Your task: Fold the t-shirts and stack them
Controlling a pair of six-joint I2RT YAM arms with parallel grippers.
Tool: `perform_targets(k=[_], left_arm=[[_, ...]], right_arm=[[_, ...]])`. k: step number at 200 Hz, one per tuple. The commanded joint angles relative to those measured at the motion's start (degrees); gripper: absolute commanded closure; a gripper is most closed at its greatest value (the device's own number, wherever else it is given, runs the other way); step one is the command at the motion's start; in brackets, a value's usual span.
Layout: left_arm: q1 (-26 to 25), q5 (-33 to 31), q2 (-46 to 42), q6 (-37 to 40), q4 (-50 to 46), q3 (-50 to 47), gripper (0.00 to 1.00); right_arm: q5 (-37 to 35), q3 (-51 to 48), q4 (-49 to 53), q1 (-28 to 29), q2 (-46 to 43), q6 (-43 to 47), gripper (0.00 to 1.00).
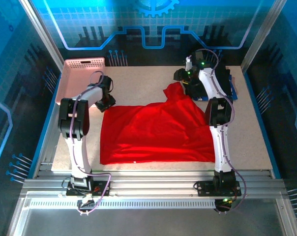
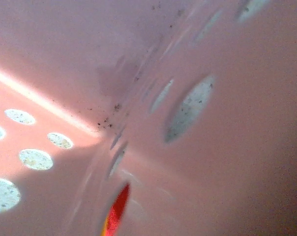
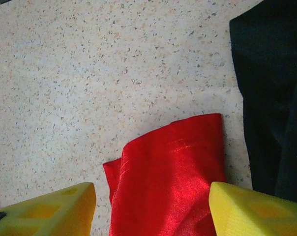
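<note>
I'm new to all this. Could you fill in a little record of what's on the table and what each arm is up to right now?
Surface: speckled table
Main item: red t-shirt, spread out, far right corner bunched up
Other cloth: dark folded shirt, far right, beside the red corner
Container: pink perforated basket, far left
Left gripper: at the t-shirt's far left corner, grip unclear
Right gripper: yellow fingers either side of red cloth

Basket (image 1: pixel 82 63) left — table's (image 1: pixel 153 73) far-centre open
</note>
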State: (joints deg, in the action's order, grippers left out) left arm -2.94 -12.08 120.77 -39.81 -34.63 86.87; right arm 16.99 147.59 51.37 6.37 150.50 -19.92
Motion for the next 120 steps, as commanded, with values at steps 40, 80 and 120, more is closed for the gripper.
perform_targets(k=[40, 80, 120], left_arm=[[0.3, 1.33, 1.16, 1.46, -1.2, 0.18, 0.97], [0.13, 3.13, -3.6, 2.31, 0.2, -4.18, 1.0], [-0.88, 5.14, -7.92, 2.22, 2.38, -7.53, 1.0]], right_arm=[[0.16, 6.21, -3.68, 0.29, 6.61, -1.6, 0.33], [-2.38, 6.21, -5.37, 1.43, 8.2, 0.42, 0.33], [-7.14, 6.12, -5.43, 3.03, 9.78, 3.41, 0.34]])
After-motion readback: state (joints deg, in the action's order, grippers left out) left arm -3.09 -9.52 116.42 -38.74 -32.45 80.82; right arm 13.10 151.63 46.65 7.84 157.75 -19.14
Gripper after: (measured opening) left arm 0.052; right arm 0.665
